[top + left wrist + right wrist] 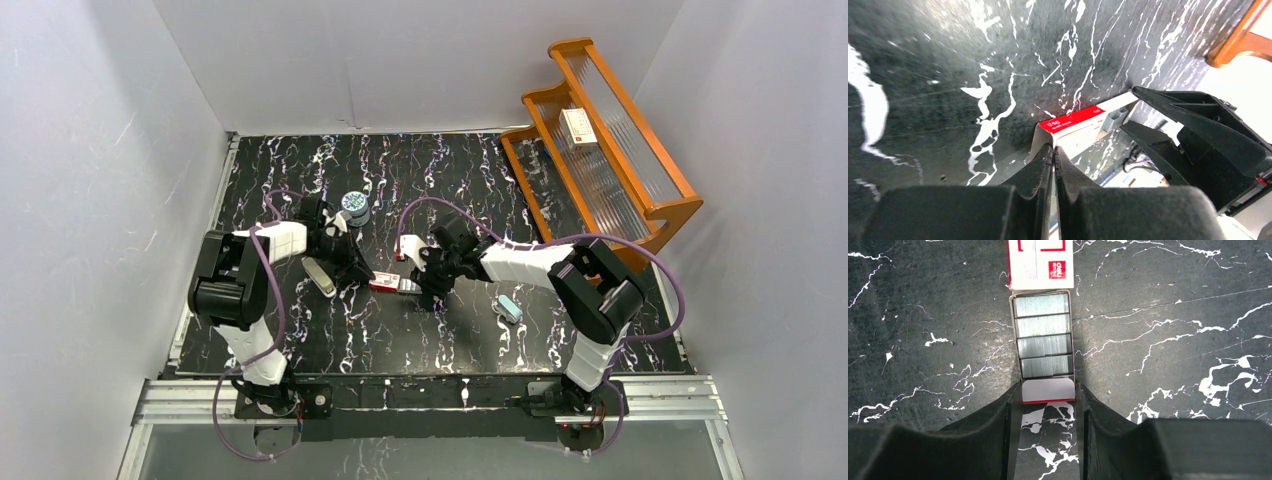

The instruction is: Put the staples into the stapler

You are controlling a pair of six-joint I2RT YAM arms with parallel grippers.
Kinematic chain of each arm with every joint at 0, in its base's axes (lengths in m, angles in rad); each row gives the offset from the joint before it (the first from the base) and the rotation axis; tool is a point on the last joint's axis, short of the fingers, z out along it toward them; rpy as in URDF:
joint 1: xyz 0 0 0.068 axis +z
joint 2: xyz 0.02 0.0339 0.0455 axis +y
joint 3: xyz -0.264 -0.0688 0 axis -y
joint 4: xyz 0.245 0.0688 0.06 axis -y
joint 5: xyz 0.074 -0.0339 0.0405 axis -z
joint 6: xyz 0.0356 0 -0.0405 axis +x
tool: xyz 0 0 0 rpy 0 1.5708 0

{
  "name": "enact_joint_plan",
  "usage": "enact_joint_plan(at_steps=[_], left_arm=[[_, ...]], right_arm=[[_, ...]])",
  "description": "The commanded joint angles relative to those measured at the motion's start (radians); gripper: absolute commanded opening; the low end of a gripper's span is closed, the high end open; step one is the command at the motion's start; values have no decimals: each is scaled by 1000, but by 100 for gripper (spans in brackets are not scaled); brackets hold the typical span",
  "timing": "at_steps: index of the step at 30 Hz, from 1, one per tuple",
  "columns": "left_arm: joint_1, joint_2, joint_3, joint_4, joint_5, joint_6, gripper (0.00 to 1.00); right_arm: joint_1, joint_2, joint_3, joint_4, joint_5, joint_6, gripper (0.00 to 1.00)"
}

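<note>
The staples (pixel 1043 335) lie as silvery strips in a small tray pulled out of its red-and-white sleeve (pixel 1040 262). My right gripper (pixel 1048 392) is shut on the tray's near end, one finger against each side wall. My left gripper (pixel 1054 149) is shut on the white end flap of the sleeve (pixel 1075 125). The tray (pixel 1115 117) shows past the sleeve, in front of the right fingers (pixel 1198 120). From above, sleeve (pixel 383 282) and tray (pixel 408 286) lie between both grippers. The cream stapler (pixel 319 277) lies on the table just left of the left gripper (pixel 362 272).
A round blue-and-white tin (pixel 354 204) stands behind the left arm. A short light blue stapler (pixel 510 308) lies in front of the right forearm. An orange wooden rack (pixel 640 200) at the back right holds a white box (pixel 578 126).
</note>
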Motion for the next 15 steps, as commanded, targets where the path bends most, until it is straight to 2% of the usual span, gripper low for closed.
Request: enact_joint_plan(at_steps=[1, 6, 12, 15], left_arm=[[13, -31, 81, -122, -63, 115, 4], [13, -16, 109, -179, -135, 148, 11], [13, -71, 125, -201, -180, 146, 36], [13, -127, 152, -212, -187, 136, 45]], right_arm=[[4, 13, 11, -79, 23, -28, 43], [4, 14, 25, -96, 30, -4, 52], [1, -19, 59, -94, 63, 85, 70], [0, -74, 78, -78, 47, 150, 77]])
